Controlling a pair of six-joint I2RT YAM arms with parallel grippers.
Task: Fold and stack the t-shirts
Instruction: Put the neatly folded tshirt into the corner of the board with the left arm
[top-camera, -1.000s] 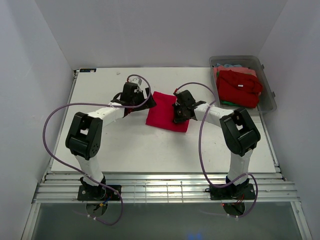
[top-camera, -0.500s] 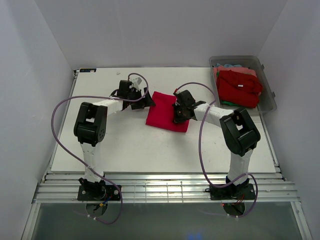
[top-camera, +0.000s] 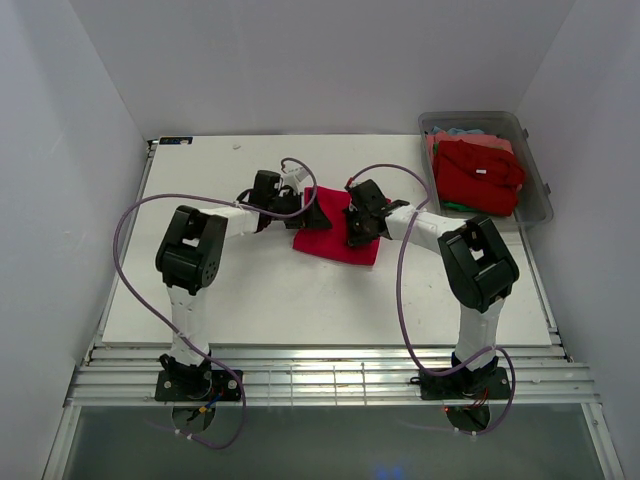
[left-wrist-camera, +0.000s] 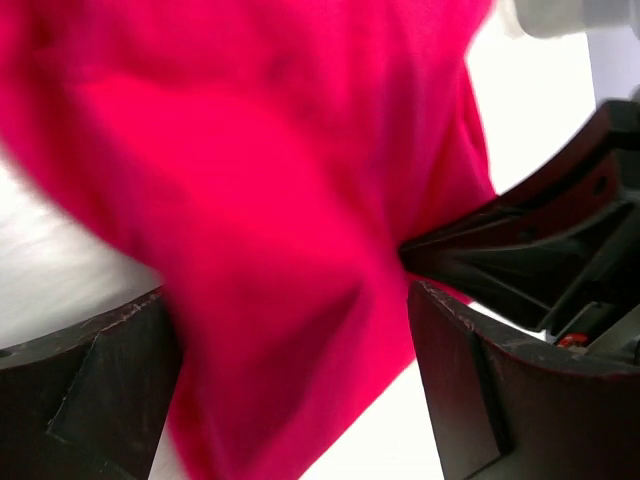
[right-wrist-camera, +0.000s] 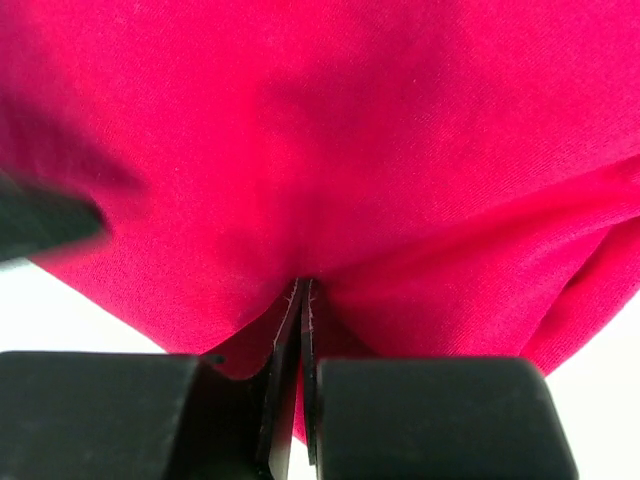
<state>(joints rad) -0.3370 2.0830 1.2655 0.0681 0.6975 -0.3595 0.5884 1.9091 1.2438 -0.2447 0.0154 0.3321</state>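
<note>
From above, folded crimson t-shirt lying flat on the worktop left of the clear bin, more t-shirts heaping inside the bin, left wrist view, blurred crimson cloth sitting between the left pincer's released, wide-spread jaws, right wrist view, right pincer clenching a crimson fold, cloth edges running off-frame.

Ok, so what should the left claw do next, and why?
Probably close the left claw on the red shirt. Its fingers stand wide open with the cloth between them, and the right claw is pinched shut on the shirt's other side, so both would then hold it.
</note>
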